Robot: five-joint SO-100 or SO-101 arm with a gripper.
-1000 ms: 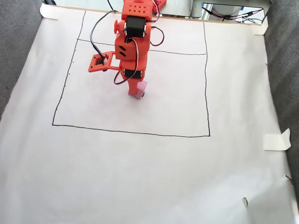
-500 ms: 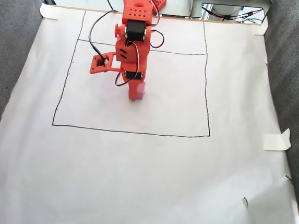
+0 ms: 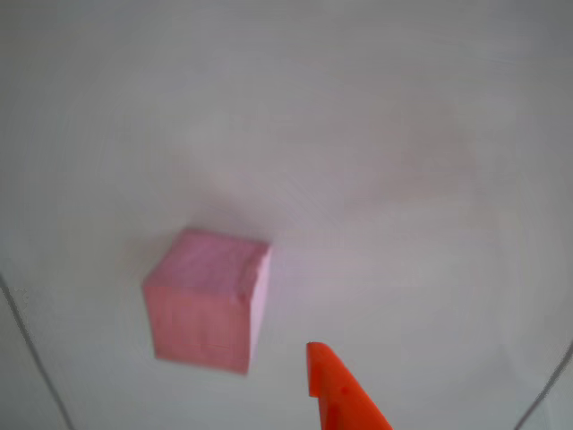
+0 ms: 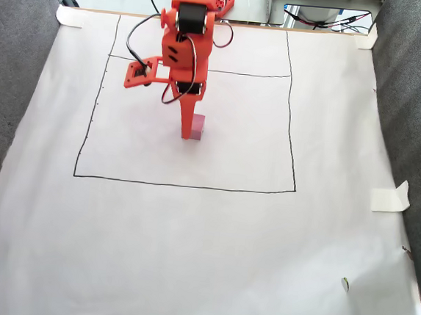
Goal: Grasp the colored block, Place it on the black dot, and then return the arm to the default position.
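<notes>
Block: You can see the pink block (image 3: 208, 300) sitting on the white paper (image 3: 403, 134) in the other view. Nothing is holding it. In the fixed view the block (image 4: 197, 129) peeks out just to the right of the orange claw tip.

Where the block is: It sits inside the drawn black square (image 4: 299, 136), at about the middle.

Claw: In the other view you see one pointed orange finger (image 3: 340, 394) coming in from the bottom edge. It is at about 4 o'clock from the block. There is a clear gap of paper between the finger and the block, so they do not touch. In the fixed view the claw (image 4: 187, 130) points down beside the block.

Claw state: It holds nothing. You cannot tell if it is spread wide or pinched together, because you can see just one finger well.

Arm: The orange arm (image 4: 183, 44) reaches in from 12 o'clock in the fixed view. Black and red wires (image 4: 144, 30) loop along it.

Black dot: You cannot see it. The block may be covering it, but you cannot tell.

Table: White paper covers the table, with tape (image 4: 390, 197) on its right edge. Grey cloth (image 4: 11, 74) lies at both sides.
</notes>
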